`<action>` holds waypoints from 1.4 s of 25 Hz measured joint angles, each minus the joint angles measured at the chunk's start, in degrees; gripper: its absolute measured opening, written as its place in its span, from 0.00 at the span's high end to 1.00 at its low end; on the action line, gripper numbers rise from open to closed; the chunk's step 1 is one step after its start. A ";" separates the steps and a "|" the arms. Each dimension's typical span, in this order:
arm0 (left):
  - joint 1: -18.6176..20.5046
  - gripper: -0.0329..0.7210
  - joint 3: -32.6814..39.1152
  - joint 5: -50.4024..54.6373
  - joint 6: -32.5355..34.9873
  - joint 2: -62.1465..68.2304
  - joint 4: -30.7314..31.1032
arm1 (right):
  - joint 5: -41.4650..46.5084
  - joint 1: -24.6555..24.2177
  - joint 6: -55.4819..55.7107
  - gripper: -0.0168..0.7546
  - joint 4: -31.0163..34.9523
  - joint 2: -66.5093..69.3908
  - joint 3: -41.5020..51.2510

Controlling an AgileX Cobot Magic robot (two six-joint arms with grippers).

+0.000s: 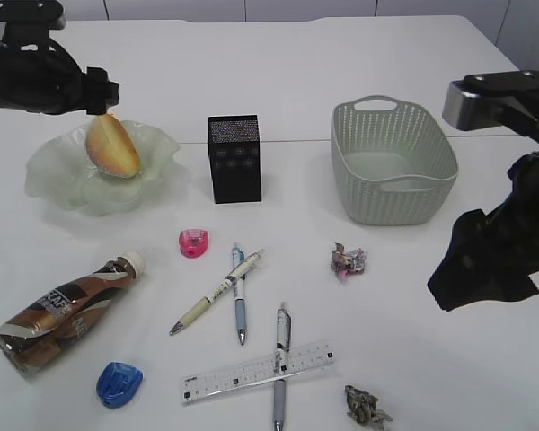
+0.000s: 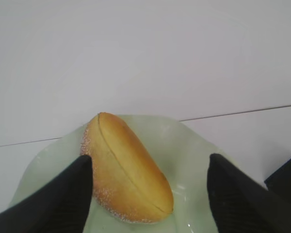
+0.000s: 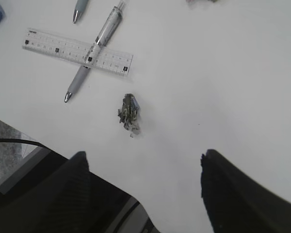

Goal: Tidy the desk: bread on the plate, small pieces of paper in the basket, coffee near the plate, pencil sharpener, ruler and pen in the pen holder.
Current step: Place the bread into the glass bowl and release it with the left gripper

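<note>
**Barely begun: bread plated, the rest still scattered**

Exterior view: the bread [image 1: 112, 146] leans in the green plate [image 1: 49, 175] at the back left, with the left gripper [image 1: 101, 97] just above its upper end. Everything else looks undone. The coffee [image 1: 67, 310] lies on its side well in front of the plate; the pen holder [image 1: 234, 158] and basket [image 1: 393, 162] appear empty. A pink sharpener [image 1: 194, 242], a blue sharpener [image 1: 119, 383], two crossed pens [image 1: 226, 294], the ruler [image 1: 256, 372] lying across a third pen [image 1: 280, 366], and two paper scraps [image 1: 348, 259] [image 1: 366, 406] lie loose on the desk [image 1: 431, 359].

Left wrist view: the jaws stand spread; one finger [image 2: 63, 194] is against the bread's side, the other well clear, so it reads as let go.

Right wrist view: the right gripper [image 3: 144, 167] hangs with its jaws apart and empty over the nearer scrap [image 3: 129, 113], nothing in its way. The ruler on the pen would hinder lifting the pen first.
</note>
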 joint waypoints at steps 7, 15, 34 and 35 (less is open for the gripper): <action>0.00 0.23 1.11 4.95 0.00 -2.76 0.00 | 0.00 0.00 -0.10 0.30 0.00 0.00 0.00; 0.00 0.26 10.28 5.79 0.00 -9.83 0.00 | 0.00 0.00 -0.10 0.30 -0.13 0.00 0.00; 0.00 0.28 14.95 30.89 -37.70 -14.75 40.41 | 0.00 0.00 0.21 0.30 -0.13 0.00 0.00; 0.00 0.28 14.95 31.98 -40.32 -14.76 42.80 | 0.22 0.00 0.26 0.30 -0.13 0.00 0.00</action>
